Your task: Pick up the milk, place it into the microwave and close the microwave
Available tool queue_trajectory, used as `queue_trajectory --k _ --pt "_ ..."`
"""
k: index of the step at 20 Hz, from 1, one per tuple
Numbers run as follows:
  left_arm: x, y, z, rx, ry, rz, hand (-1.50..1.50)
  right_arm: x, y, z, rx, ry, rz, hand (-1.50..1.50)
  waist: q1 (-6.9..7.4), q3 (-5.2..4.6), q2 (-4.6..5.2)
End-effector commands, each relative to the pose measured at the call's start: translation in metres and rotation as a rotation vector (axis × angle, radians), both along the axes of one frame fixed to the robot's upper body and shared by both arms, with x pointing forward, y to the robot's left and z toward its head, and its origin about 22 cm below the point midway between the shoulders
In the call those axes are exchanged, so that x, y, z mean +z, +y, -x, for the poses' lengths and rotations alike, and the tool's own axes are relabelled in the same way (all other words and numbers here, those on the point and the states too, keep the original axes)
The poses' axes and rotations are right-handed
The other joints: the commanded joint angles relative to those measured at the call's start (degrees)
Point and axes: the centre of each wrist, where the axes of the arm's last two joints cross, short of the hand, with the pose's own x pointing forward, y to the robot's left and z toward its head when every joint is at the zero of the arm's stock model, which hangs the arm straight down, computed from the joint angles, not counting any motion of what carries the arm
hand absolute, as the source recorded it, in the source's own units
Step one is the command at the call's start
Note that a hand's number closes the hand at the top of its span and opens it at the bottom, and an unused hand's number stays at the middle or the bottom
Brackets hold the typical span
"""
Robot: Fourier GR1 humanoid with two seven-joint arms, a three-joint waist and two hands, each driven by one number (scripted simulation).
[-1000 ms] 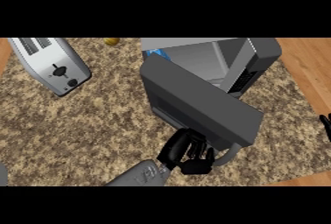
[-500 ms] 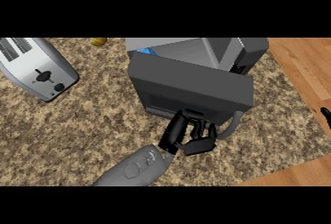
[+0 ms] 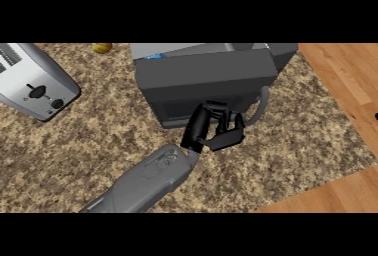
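The left hand point(image 3: 210, 131) rests its curled fingers point(image 3: 215, 112) against the microwave door point(image 3: 210, 82), which lies directly ahead, almost shut

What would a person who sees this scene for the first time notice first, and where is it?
The eye goes first to the dark microwave at the top centre of the speckled counter, with its door nearly shut. A black hand on a grey forearm rises from the lower edge and rests its fingers against the door's front. At the upper left stands a silver toaster.
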Motion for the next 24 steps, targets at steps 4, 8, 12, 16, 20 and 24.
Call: queue_trajectory --k 4,8,12,16,20,24 --pt "0.021 0.002 -0.028 0.051 -0.036 0.065 1.50 0.015 -0.006 -0.007 0.017 -0.001 0.021 -1.50 -1.20 0.01 1.08" --pt "0.026 0.005 -0.038 0.081 -0.055 0.109 1.50 0.028 -0.010 -0.011 0.014 -0.034 0.017 -1.50 -1.36 -0.03 1.24" --pt "0.025 0.006 -0.040 0.091 -0.060 0.131 1.50 0.028 -0.018 -0.011 0.008 -0.021 0.001 -1.50 -2.01 0.16 1.31" --pt "0.030 0.003 -0.042 0.092 -0.067 0.133 1.50 0.042 -0.022 -0.017 0.003 -0.033 0.025 -1.50 -2.00 0.17 1.37" --pt "0.029 0.003 -0.042 0.088 -0.078 0.162 1.50 0.047 -0.026 -0.021 0.000 -0.042 0.024 -1.50 -2.17 0.22 1.75" --pt "0.029 0.002 -0.043 0.089 -0.089 0.162 1.50 0.055 -0.034 -0.024 -0.012 -0.042 0.035 -1.50 -2.12 0.28 1.72"
